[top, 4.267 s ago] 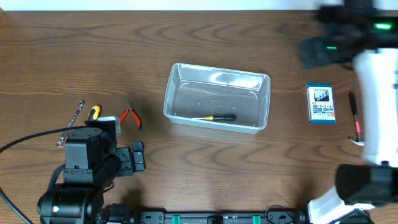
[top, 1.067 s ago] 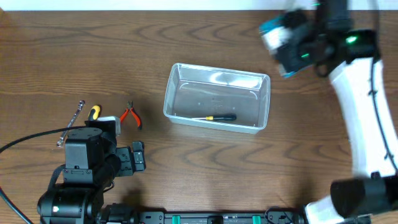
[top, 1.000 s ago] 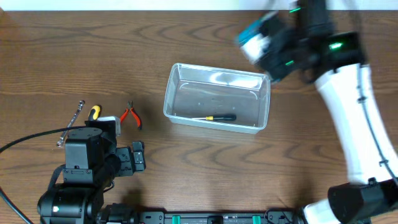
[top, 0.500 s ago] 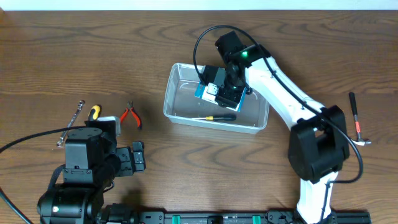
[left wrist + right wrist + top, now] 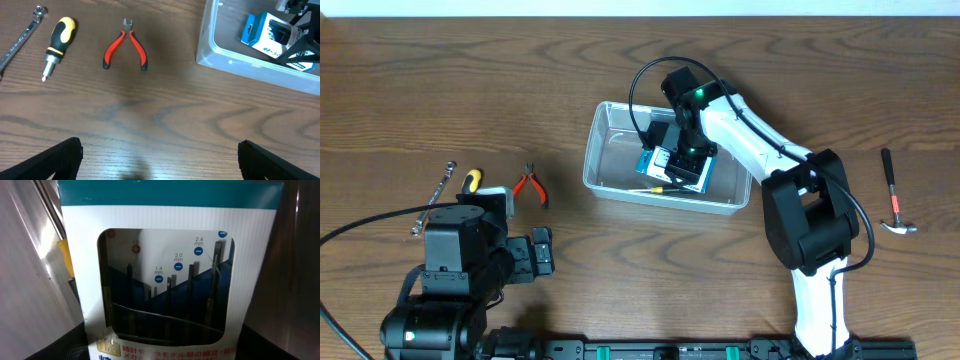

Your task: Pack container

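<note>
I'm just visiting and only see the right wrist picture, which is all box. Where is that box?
Observer: The box is in the tub, tilted, gripped by the right claw.
Visitor: What's left outside?
Observer: Pliers, a screwdriver and a wrench on the left; a hammer on the right.
Visitor: And the other arm?
Observer: The left claw is open and empty.

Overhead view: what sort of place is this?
Probably a robot manipulation test bench: wood-grain table, red pliers and hammer laid out singly, clear container at centre.
</note>
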